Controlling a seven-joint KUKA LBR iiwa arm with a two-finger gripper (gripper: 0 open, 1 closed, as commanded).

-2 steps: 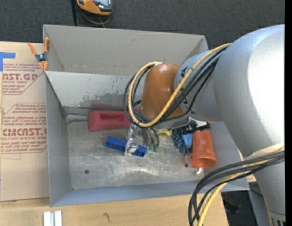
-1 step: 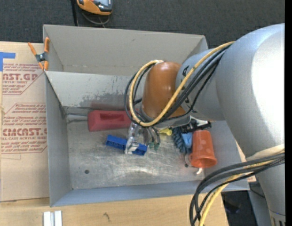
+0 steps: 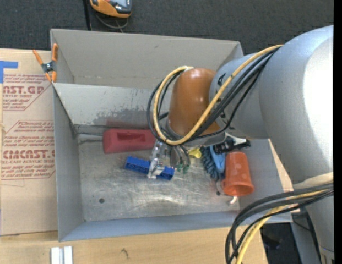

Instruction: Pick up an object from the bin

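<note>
**Blue bar (image 3: 139, 165) beneath the pincer (image 3: 158, 164)**

The blue bar lay flat on the bin (image 3: 66, 147) floor, just on the near side of the red block (image 3: 126, 140), its right end under the pincer. Whether the pincer was open or closed could not be told. A sound grasp would probably straddle the bar's narrow width, keeping clear of the orange cup (image 3: 237, 174) well right of the block.

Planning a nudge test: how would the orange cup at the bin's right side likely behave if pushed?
The orange cup lies on its side, so it would probably roll, curving since it seems to taper. It looks like thin plastic, so likely light and easily shoved.
</note>
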